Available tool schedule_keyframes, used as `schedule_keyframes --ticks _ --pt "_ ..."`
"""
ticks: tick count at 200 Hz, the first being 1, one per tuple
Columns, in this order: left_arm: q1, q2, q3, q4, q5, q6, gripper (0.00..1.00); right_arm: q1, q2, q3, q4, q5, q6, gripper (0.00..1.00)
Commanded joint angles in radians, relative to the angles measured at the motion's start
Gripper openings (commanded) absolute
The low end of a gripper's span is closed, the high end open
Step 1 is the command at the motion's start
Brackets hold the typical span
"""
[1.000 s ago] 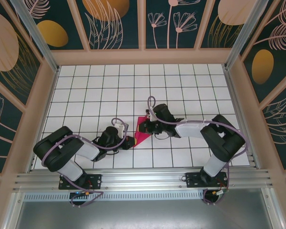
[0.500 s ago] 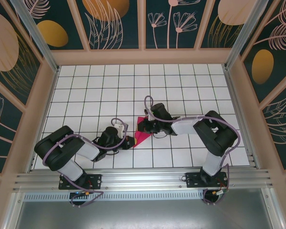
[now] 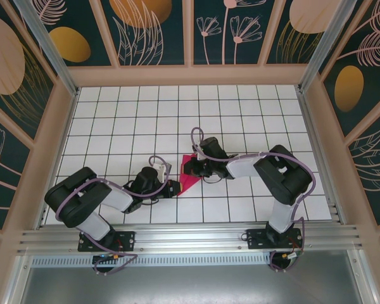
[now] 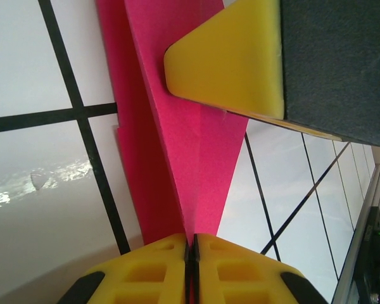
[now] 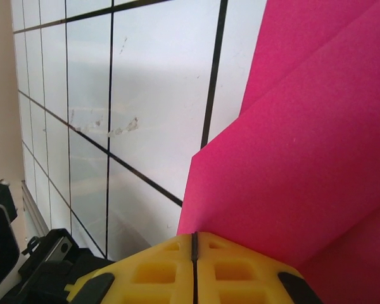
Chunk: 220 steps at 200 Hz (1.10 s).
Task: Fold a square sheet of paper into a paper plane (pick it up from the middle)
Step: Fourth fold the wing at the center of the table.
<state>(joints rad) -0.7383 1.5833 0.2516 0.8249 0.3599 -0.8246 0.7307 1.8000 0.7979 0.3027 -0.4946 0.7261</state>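
**A:** What did you have around you?

**B:** You had a white counter (image 3: pixel 114 126) ruled into black grid squares. Pale wooden framing (image 3: pixel 190 75) boxed it in, with dark teal panels (image 3: pixel 240 31) painted with flowers. Aluminium rails (image 3: pixel 190 239) ran along the near edge.

**A:** And the paper?

**B:** The pink paper (image 3: pixel 189 184) lay folded on the counter, around the middle and a little toward the near edge, between your two hands.

**A:** How were the hands set?

**B:** Your left hand (image 3: pixel 171 188) was closed, with the paper's narrow tip pinched at the seam of its yellow fingers (image 4: pixel 164 266). Your right hand (image 3: pixel 189 168) was closed too and lay against the paper's far part. I couldn't tell whether it actually gripped a layer.

**A:** Anything different from a second before?

**B:** Your right elbow (image 3: pixel 282 172) had swung left and farther from the near edge, and that hand had slid slightly left. The paper and your left arm (image 3: pixel 88 199) had stayed about where they were.
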Motion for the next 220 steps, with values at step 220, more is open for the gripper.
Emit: schedule_keyframes --ticks 220 --pt "0.006 0.006 0.001 -0.053 0.002 0.024 0.0 -0.014 0.044 0.072 -0.051 -0.004 -0.055 0.1"
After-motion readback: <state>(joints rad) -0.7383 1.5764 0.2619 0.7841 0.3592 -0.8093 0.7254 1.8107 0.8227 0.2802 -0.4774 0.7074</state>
